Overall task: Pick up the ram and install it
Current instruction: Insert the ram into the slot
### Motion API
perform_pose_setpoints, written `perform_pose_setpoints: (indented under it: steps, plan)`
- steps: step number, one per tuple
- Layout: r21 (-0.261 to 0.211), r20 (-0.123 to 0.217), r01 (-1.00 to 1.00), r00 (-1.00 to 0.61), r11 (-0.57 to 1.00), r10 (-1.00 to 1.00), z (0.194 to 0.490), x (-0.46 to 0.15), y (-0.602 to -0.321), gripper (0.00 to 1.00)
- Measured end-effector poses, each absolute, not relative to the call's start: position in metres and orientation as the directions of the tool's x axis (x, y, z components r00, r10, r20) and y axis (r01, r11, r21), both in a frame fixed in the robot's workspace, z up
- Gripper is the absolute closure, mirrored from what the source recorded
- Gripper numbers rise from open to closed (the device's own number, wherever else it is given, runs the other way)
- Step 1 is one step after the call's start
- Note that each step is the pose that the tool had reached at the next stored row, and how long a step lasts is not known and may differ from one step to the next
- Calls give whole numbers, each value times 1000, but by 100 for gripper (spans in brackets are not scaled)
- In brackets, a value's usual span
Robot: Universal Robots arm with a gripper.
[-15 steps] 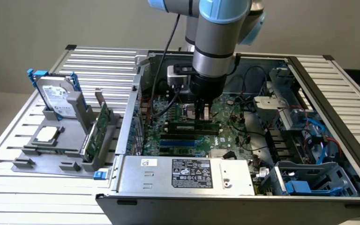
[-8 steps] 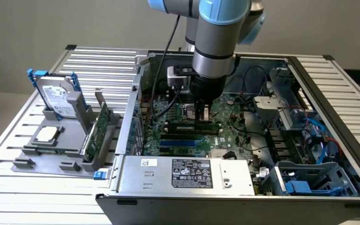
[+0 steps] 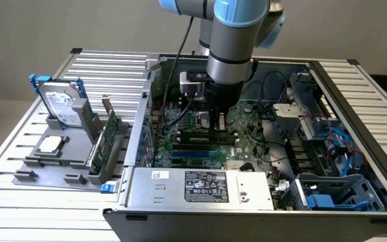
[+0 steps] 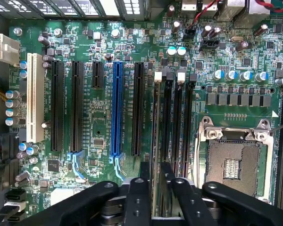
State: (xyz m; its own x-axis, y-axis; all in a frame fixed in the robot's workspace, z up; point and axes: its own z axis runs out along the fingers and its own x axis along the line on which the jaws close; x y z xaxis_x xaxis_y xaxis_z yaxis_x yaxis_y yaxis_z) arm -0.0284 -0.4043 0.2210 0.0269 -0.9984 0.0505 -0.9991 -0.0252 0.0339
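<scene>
The exterior view takes in the whole setting: one slatted metal table [image 3: 355, 91] carrying one open computer case [image 3: 134, 146] lying on its side, and one arm [image 3: 234, 45] reaching straight down into it. Along the case's near edge sits one power supply [image 3: 200, 186] with a white label. On the exterior view's left, outside the case, one grey holder tray [image 3: 46, 174] carries one upright hard drive [image 3: 62, 103], one broad green expansion card [image 3: 106, 141] standing on edge and one small square silver processor chip [image 3: 50, 144]. The wrist view gives the detail of the motherboard [image 4: 99, 136] that the exterior view leaves cramped. It shows one white slot [image 4: 35, 99], one blue slot [image 4: 117, 108], three long black slots [image 4: 56, 103], one short black slot [image 4: 96, 75], a bank of four memory slots [image 4: 181, 127] side by side, and one open processor socket [image 4: 233, 165]. The ram [image 4: 155, 141] stands edge-on in the memory slot furthest from the socket, in line with the other slots. In the exterior view it shows as a dark stick under the tool. The gripper [image 4: 155, 165] sits directly over the ram, its two fingers [image 4: 145, 188] spread to either side of the stick's top edge. A narrow gap shows on each side, so it is not pinching the stick.
</scene>
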Motion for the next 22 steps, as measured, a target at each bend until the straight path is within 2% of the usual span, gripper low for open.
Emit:
perform_pose_setpoints:
  steps: [1, 2, 3, 9, 11, 12, 14, 15, 17, 22]
  plan:
    - [34, 50, -999, 27, -25, -998, 222, -29, -404, 67]
    - [34, 50, -999, 27, -25, -998, 224, -29, -404, 67]
    - [35, 50, -999, 27, -25, -998, 228, -29, -404, 60]
    - [35, 50, -999, 27, -25, -998, 252, -31, -404, 60]
    - [35, 50, -999, 27, -25, -998, 259, -33, -404, 69]
    - [36, 50, -999, 27, -25, -998, 262, -33, -404, 69]
    - [36, 50, -999, 27, -25, -998, 263, -34, -404, 81]
    - [36, 50, -999, 27, -25, -998, 263, -35, -404, 81]
    - [36, 50, -999, 27, -25, -998, 263, -35, -404, 89]
    - [36, 50, -999, 27, -25, -998, 264, -35, -404, 89]
